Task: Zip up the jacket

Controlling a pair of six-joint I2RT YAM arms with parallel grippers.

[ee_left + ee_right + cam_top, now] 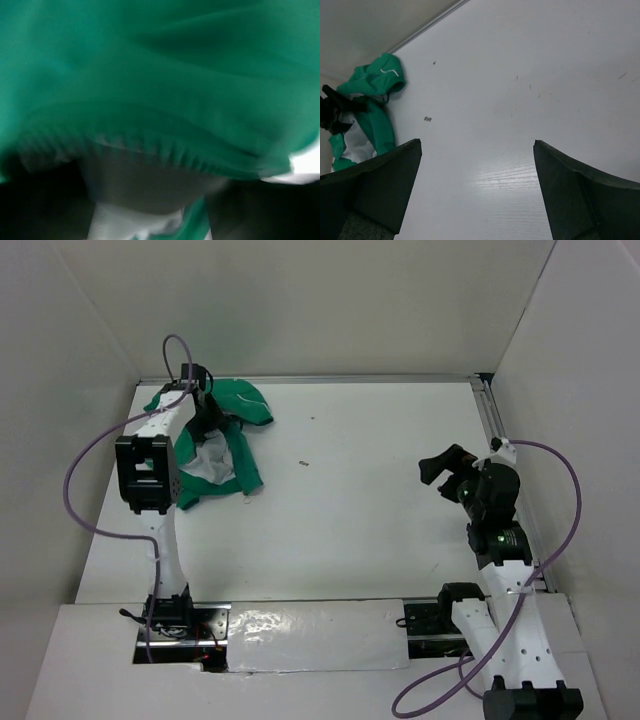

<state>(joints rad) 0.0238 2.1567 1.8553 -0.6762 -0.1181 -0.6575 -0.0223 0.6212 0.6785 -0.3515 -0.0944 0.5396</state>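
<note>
White table (350,520), white walls (300,300) around. Green jacket (240,405) crumpled at upper left of the top view. Left gripper (207,418) down in its folds, jaws hidden by fabric, state impossible to tell. Right gripper (445,470) at mid right, jaws spread wide.

The flat white counter (380,530) carries a crumpled bright green fabric jacket (245,400), white lining showing, bunched near its far left corner. A tiny dark speck (304,463) lies nearby, apart from the cloth.

Jacket (160,75) blurred at close range across the left wrist view, zipper not made out, left gripper (206,421) tips hidden among folds, dark speck (304,463) too small to be identified
</note>
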